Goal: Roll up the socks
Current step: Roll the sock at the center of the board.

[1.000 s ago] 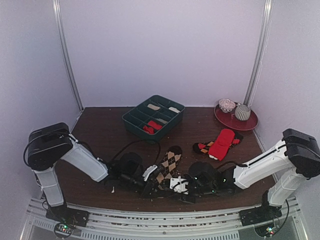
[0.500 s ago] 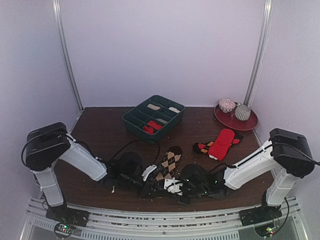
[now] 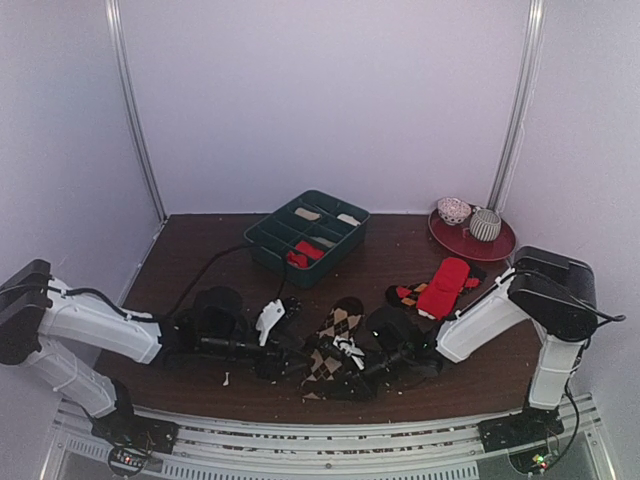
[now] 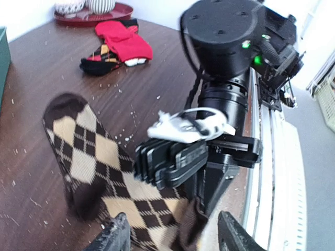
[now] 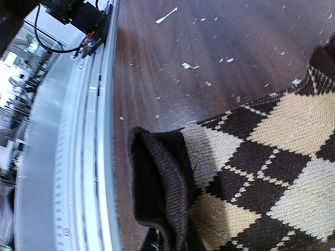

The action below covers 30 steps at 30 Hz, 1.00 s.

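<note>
- Left tool [image 4: 172, 238]: your fingers now stand apart, drawn back toward 9 o'clock, off the argyle sock [image 3: 335, 330].
- Right tool [image 3: 340, 362]: newly clamped on that sock's cuff at the bench's [image 3: 200, 260] 6 o'clock, so rolling can probably begin.
- Red socks [image 3: 443, 287] lie at 2 o'clock and the tray [image 3: 262, 250] at 12, neither obstructing.

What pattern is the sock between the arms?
The sock is dark brown with tan argyle diamonds; clearest in right wrist view.
</note>
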{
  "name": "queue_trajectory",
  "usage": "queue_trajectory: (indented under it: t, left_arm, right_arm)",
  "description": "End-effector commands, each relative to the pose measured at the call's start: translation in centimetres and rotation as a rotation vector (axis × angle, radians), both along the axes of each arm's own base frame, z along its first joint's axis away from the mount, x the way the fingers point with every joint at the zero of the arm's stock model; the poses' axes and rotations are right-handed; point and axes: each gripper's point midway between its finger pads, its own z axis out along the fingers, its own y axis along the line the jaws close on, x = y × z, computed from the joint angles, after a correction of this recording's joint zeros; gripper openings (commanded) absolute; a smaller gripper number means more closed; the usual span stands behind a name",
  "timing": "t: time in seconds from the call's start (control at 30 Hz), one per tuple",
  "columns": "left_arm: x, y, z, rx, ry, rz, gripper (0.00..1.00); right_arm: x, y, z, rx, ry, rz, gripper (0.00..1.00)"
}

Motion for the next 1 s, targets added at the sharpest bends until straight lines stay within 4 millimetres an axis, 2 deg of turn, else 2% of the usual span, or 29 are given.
queue_trajectory:
  t: [0.0,0.2,0.33,0.43,0.57,0.67,0.83,0.97]
  left_arm:
    - [0.1,-0.9,-0.3,-0.018,-0.148,-0.057,0.56]
    - [-1.8,-1.8,-3.6,0.022,-0.069,-0.161,0.5]
    - [-3.8,-1.3,-4.3,0.017,-0.028,-0.22,0.51]
    - [-4.4,-1.1,-5.2,0.03,0.002,-0.232,0.5]
    - [-4.7,-1.1,-6.5,0.05,0.044,-0.237,0.33]
    - [-4.6,-1.2,-7.4,0.067,0.065,-0.23,0.26]
    - [-4.0,-1.4,-8.6,0.103,0.087,-0.196,0.0]
    - [-3.5,-1.2,-10.5,0.172,0.155,-0.142,0.0]
  right_arm:
    - [-4.9,-5.7,-6.4,-0.315,0.36,-0.036,0.03]
    - [-4.2,-6.2,-6.8,-0.356,0.413,-0.082,0.03]
    - [-3.7,-6.2,-7.1,-0.376,0.415,-0.093,0.03]
    - [-3.4,-6.2,-7.3,-0.389,0.412,-0.095,0.03]
    - [-3.1,-6.3,-7.4,-0.395,0.407,-0.106,0.03]
    - [-3.1,-6.4,-7.4,-0.396,0.404,-0.113,0.03]
    - [-2.9,-6.6,-7.5,-0.404,0.379,-0.107,0.05]
    - [-1.7,-5.7,-6.1,-0.358,0.293,-0.102,0.2]
